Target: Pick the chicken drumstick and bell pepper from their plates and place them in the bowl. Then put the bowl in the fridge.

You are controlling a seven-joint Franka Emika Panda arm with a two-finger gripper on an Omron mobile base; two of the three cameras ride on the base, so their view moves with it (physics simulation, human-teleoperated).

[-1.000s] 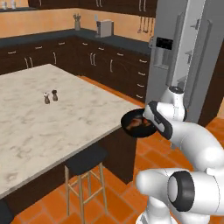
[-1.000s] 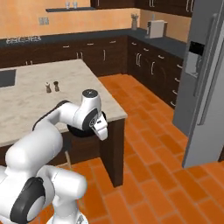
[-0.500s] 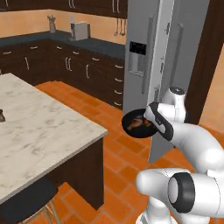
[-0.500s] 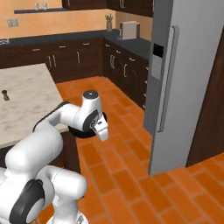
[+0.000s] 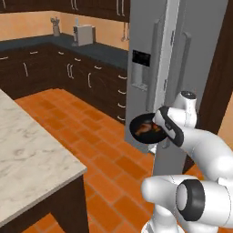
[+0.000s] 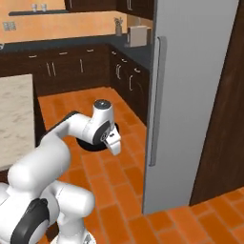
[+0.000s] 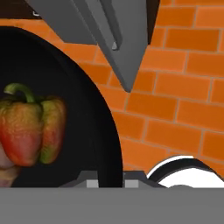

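The kitchen's grey fridge (image 5: 182, 54) stood with its right door partly open before the robot. Its gripper (image 5: 157, 129) clasped the rim of the black bowl (image 5: 144, 130) holding the bell pepper (image 7: 30, 127). The partly open door could block the bowl or spill it.

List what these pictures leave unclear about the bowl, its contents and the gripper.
- Gripper: fingertips cut off at the hand view's bottom edge; whether the jaws clamp the bowl rim cannot be told.
- Chicken drumstick: a brownish blur in the left base view; barely cut in at the hand view's left edge beside the bell pepper.
- Bowl, right base view: mostly behind the arm.
- Fridge interior: mostly hidden behind the partly open right door.
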